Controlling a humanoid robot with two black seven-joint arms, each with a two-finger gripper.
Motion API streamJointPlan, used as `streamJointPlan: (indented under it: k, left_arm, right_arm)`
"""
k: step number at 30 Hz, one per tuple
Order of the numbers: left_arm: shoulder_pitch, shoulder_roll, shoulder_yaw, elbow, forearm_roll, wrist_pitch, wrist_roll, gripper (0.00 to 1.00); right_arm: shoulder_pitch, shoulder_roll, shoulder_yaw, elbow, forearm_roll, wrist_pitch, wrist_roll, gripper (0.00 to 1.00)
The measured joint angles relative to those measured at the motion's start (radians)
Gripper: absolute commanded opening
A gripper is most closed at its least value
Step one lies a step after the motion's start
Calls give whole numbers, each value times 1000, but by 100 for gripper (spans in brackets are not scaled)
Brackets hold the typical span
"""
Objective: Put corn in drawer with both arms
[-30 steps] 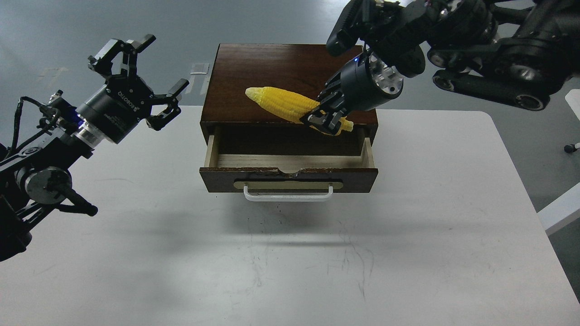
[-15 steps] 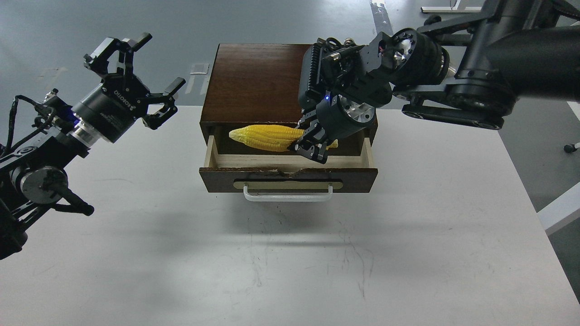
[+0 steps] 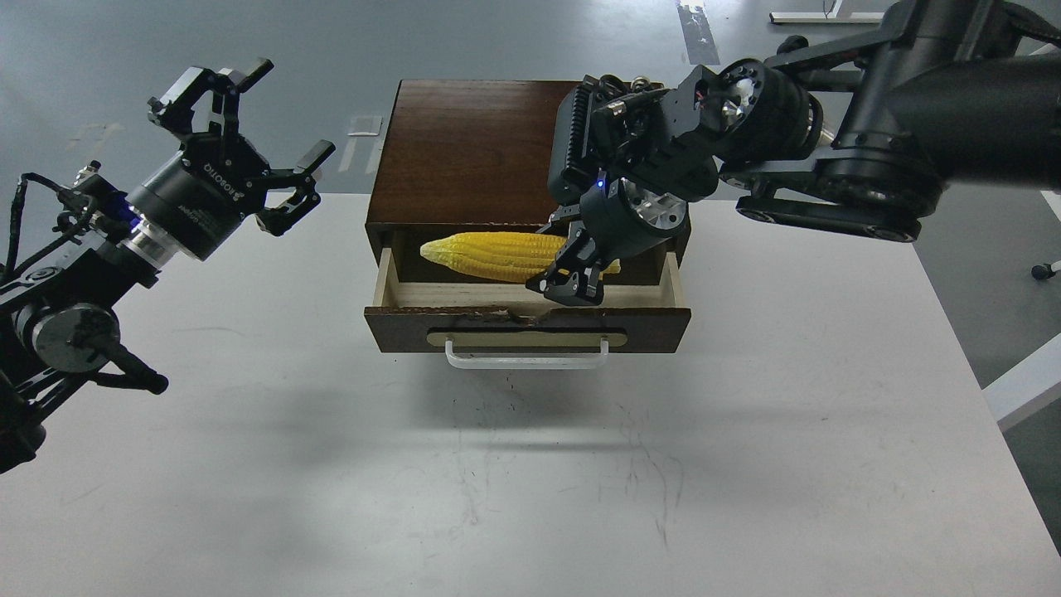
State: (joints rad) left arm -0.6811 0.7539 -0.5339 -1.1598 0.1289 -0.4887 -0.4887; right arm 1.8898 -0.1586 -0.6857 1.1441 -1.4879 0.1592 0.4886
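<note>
Letting go of the corn [image 3: 489, 254] at its thick end, the right gripper [image 3: 572, 282] leaves it level in the open drawer [image 3: 527, 327], centre frame. Upper left, the left gripper [image 3: 240, 141] hangs spread and empty.

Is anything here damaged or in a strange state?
Yes: the top edge of the drawer front is chipped, with pale ragged wood near its middle. The corn, lying in the drawer, looks intact.
</note>
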Motion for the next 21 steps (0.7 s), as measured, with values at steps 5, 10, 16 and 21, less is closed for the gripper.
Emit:
streamJointPlan:
  k: [5,10,16,21]
  left_arm:
    - [0,2,0,0,1,0,0,98]
    - [0,1,0,0,1,0,0,98]
    - [0,0,0,0,2,0,0,98]
    - [2,-4,0,0,4,0,0,98]
  right_arm:
    - [0,-9,9,0,6,-1,0,92]
    - [19,-43,44,0,88,-2,0,94]
    - [36,-128,105,-10,352,1,0,95]
    - [-6,-238,138,-46,562,-1,0,95]
